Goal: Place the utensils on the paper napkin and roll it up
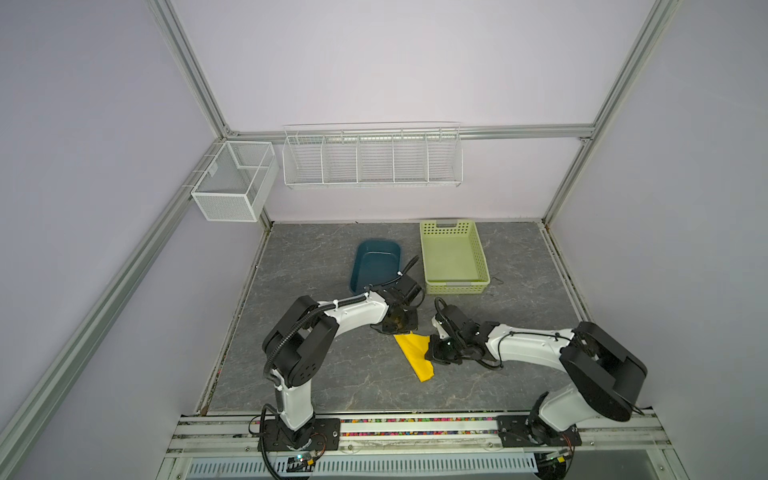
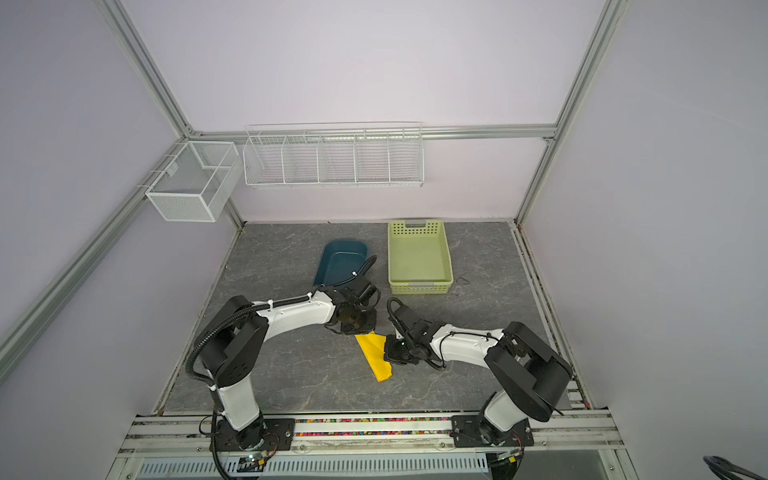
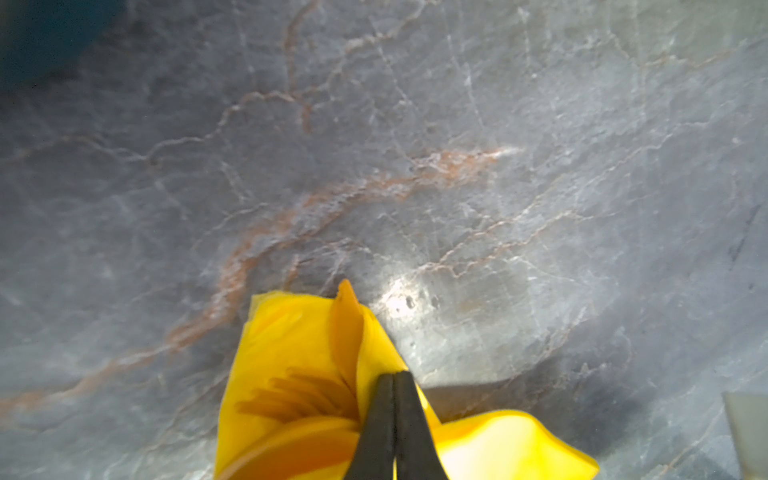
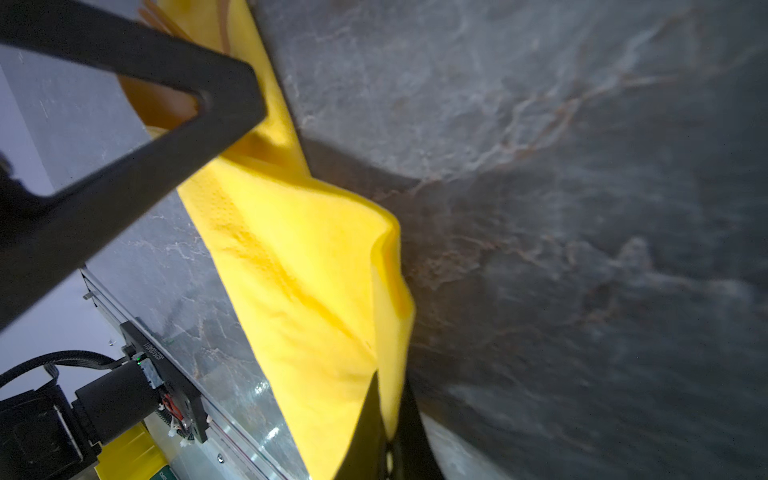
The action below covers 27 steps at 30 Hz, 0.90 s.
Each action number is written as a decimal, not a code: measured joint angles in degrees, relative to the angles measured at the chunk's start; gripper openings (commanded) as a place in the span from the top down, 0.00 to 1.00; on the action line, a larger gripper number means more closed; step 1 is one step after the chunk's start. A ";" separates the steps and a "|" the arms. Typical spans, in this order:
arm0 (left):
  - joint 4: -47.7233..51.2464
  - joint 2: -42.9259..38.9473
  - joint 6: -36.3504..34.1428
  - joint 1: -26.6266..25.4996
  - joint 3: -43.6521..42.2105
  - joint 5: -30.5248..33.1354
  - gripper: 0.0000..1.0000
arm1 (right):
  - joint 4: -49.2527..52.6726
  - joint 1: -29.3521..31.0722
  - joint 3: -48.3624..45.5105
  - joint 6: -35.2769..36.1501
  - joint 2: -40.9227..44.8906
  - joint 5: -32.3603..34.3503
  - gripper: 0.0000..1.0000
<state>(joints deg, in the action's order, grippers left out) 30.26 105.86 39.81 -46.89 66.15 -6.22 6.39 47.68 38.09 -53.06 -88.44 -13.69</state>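
The paper napkin (image 1: 415, 353) lies folded into a long wedge on the counter (image 1: 332, 374), stretched between the two grippers. The utensils (image 3: 299, 399) are tucked inside the fold beside the left gripper (image 3: 394, 376), which is clamped on the napkin's end. The right gripper (image 4: 390, 382) pinches its edge too. I'd say this is the rolling step. Next, both should turn the fold over together. I can read no writing.

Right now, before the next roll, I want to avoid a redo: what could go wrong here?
1. Both the left gripper and the right gripper pinch the thin paper napkin; pulling apart could tear it.
2. The utensils poke from its open end, so tilting may let them slide out.
3. The fold looks loose and may spring open on release.
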 measured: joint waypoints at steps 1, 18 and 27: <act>0.00 0.00 0.00 0.00 0.00 0.00 0.97 | -0.15 0.00 -0.13 -0.17 0.07 0.02 0.93; -0.96 -9.35 2.80 0.00 1.31 0.31 0.92 | -2.91 0.11 -1.33 -1.62 0.15 -0.02 0.93; -9.73 -24.11 11.23 0.00 -16.00 -0.28 0.86 | -8.48 -0.46 -3.96 -4.00 0.33 -1.18 0.93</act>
<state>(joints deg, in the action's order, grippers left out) 20.53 81.76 51.05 -46.89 50.15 -6.50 -2.09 47.22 34.13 -57.06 -88.12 -14.87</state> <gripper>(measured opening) 0.125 0.068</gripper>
